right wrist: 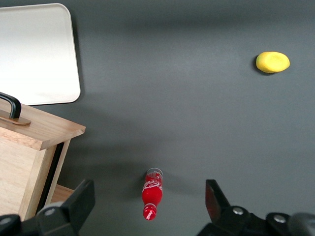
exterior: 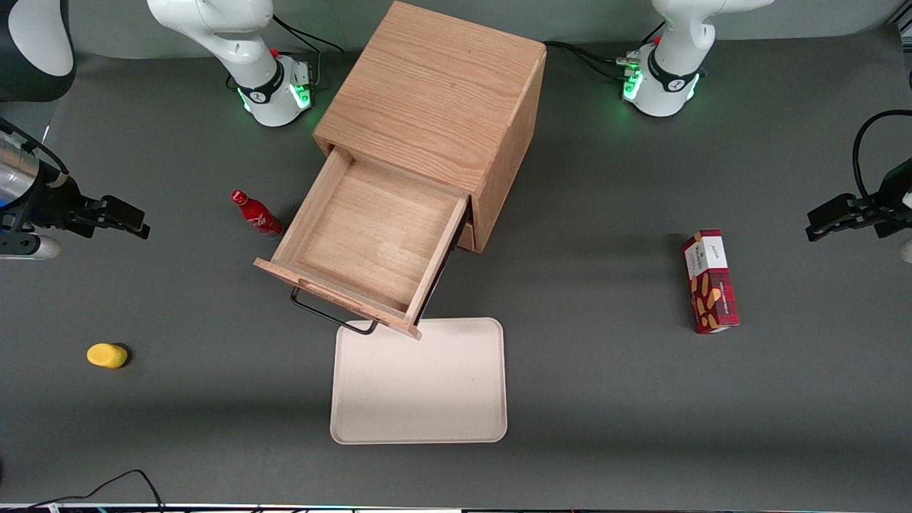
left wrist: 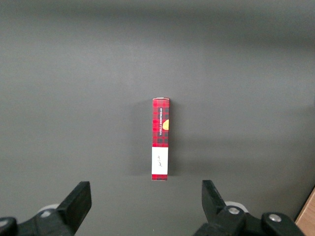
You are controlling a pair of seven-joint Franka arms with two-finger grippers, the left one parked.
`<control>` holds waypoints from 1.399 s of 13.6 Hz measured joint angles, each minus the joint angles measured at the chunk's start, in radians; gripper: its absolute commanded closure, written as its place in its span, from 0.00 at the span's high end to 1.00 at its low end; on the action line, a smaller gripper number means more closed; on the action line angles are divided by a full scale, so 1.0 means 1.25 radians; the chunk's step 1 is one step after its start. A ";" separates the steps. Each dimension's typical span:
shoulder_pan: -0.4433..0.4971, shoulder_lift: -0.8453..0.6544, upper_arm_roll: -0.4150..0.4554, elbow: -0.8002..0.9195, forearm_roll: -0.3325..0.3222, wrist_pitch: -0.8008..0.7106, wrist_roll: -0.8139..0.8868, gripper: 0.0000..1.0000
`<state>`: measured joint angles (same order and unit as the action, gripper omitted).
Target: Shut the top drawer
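The top drawer (exterior: 370, 242) of the light-oak cabinet (exterior: 434, 92) stands pulled far out, and its box is empty. Its flat front (right wrist: 34, 130) faces the front camera and carries a thin black wire handle (exterior: 331, 313) (right wrist: 12, 105). My gripper (exterior: 139, 222) hangs above the table toward the working arm's end, well apart from the drawer. It is open (right wrist: 150, 206), its fingers (right wrist: 81, 201) spread wide with nothing between them. It looks down on the table beside the drawer.
A red bottle (exterior: 256, 214) (right wrist: 152, 194) stands on the table between gripper and drawer. A white tray (exterior: 420, 381) (right wrist: 39, 54) lies just in front of the drawer. A yellow object (exterior: 107, 355) (right wrist: 272, 62) sits nearer the front camera. A red box (exterior: 710, 281) (left wrist: 161, 139) lies toward the parked arm's end.
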<state>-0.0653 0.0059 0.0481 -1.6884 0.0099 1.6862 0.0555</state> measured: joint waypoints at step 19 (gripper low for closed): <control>0.025 0.347 0.034 0.408 0.008 -0.050 -0.265 1.00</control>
<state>-0.0338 0.4402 0.0906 -1.1789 0.0194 1.6240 -0.2759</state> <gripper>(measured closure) 0.000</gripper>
